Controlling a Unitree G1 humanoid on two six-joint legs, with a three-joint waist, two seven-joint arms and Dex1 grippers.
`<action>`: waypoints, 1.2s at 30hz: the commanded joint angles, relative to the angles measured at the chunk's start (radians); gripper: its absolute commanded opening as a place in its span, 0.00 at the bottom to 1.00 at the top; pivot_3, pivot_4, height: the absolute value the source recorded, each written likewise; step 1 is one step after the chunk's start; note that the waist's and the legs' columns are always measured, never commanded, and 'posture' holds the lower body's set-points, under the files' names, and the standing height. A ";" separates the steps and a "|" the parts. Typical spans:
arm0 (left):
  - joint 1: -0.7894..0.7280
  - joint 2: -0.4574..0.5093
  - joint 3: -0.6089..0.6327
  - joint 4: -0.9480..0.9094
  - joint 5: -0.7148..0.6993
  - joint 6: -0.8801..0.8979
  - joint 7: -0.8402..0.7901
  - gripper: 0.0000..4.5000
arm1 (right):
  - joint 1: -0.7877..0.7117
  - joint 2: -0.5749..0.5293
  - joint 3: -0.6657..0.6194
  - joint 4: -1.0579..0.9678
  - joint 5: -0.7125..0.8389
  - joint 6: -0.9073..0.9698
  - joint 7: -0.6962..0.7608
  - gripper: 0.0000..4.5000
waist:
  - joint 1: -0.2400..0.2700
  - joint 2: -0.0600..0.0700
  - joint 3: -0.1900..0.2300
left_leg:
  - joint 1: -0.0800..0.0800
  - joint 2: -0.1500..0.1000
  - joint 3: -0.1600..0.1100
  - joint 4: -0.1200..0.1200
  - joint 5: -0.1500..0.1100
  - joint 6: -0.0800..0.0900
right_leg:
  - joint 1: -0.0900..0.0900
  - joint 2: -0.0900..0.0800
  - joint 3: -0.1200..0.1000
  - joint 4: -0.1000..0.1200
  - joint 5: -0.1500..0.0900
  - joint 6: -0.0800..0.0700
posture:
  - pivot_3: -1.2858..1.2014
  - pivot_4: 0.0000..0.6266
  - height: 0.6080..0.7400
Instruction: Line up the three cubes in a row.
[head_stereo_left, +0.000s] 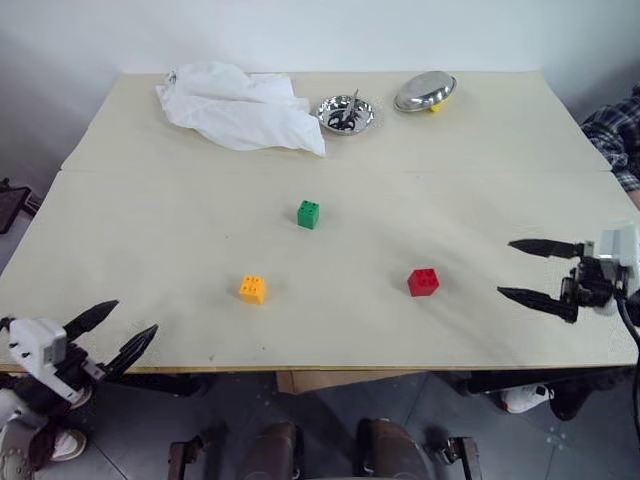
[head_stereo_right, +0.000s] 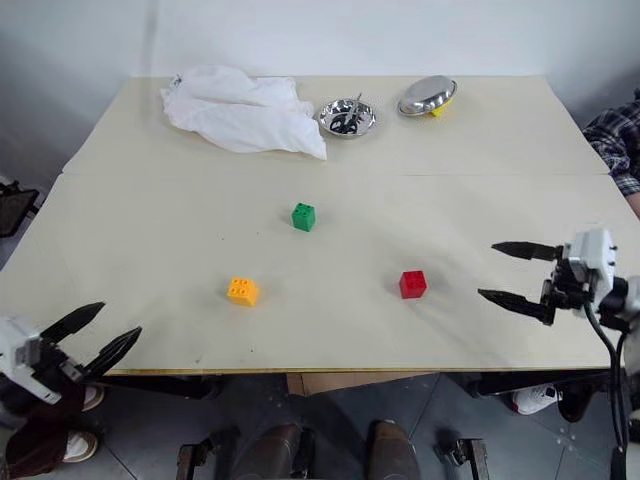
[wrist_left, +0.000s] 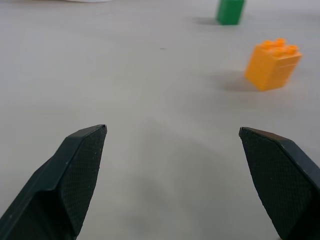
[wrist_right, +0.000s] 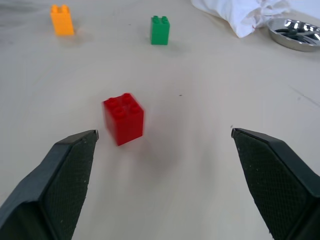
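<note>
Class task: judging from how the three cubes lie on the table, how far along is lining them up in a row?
Nothing looks finished: the small green studded plastic cube, the orange-yellow one and the red one form a triangle. Both end effectors, left and right, are open and empty. All the aligning remains.

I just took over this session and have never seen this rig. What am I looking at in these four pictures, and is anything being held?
This is a humanoid robot with two arms, each ending in a two-fingered black gripper. The two wide pictures come from its head, looking down at a table. The left gripper and right gripper sit at the near corners, both open and empty. The other two pictures come from wrist cameras looking out between each gripper's fingers.

On the table lie a green cube, an orange-yellow cube and a red cube, forming a triangle, not a row. At the far edge are a white cloth, a steel bowl and a tilted second bowl.
</note>
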 joint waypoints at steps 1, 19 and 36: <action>0.013 -0.012 0.020 -0.036 -0.038 0.011 0.009 1.00 | 0.113 0.023 -0.115 -0.157 0.033 0.031 -0.080 1.00 | 0.001 0.000 0.000 | 0.001 0.000 0.000 0.000 0.000 0.000 | 0.001 0.000 0.000 -0.001 0.000 0.000 | 0.52 0.24 1.00; -0.926 0.083 -0.631 -0.033 0.079 0.701 0.256 1.00 | 0.301 0.148 -0.215 -0.472 0.055 0.095 -0.149 1.00 | 0.030 -0.001 0.000 | 0.004 -0.002 -0.001 0.006 -0.001 0.001 | 0.006 0.003 0.003 0.006 0.001 0.002 | 0.52 0.24 1.00; -1.434 -0.357 -0.762 0.860 0.416 0.460 0.468 1.00 | 0.392 0.207 -0.222 -0.600 0.039 0.111 -0.224 1.00 | 0.024 -0.004 0.002 | -0.002 -0.001 0.004 0.007 -0.001 0.001 | -0.003 0.011 0.003 0.008 0.001 0.003 | 0.52 0.24 1.00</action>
